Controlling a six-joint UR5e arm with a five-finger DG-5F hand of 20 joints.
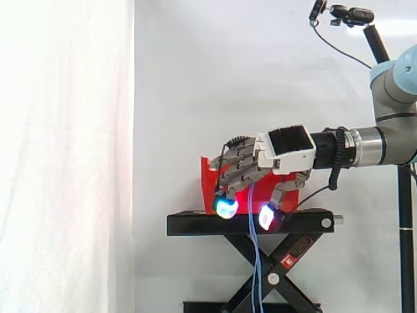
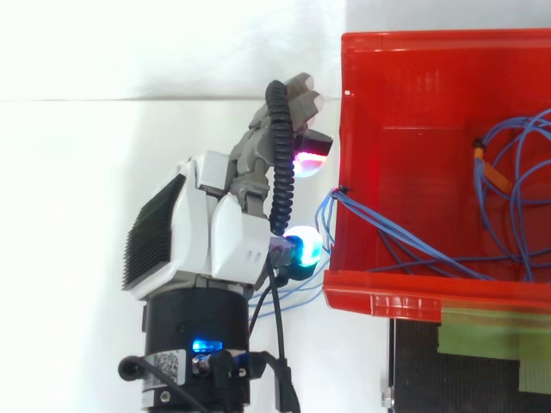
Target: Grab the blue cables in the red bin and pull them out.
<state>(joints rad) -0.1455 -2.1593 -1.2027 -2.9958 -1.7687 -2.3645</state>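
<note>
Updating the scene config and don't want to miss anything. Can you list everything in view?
blue cables: several, blue, coiled in the bin, passing over its wall and hanging down in front of the stand
red bin: 1, red, on the stand
tie: 1, orange, on the cables inside the bin
stand: 1, black, scissor type, under the bin
tape: a patch, green, on the stand top by the bin
curtain: 1, white, at the left
camera mount: 1, black, above the arm
hand: 1, white and grey, beside the bin, open around the cables
arm: 1, grey, from the right
</note>
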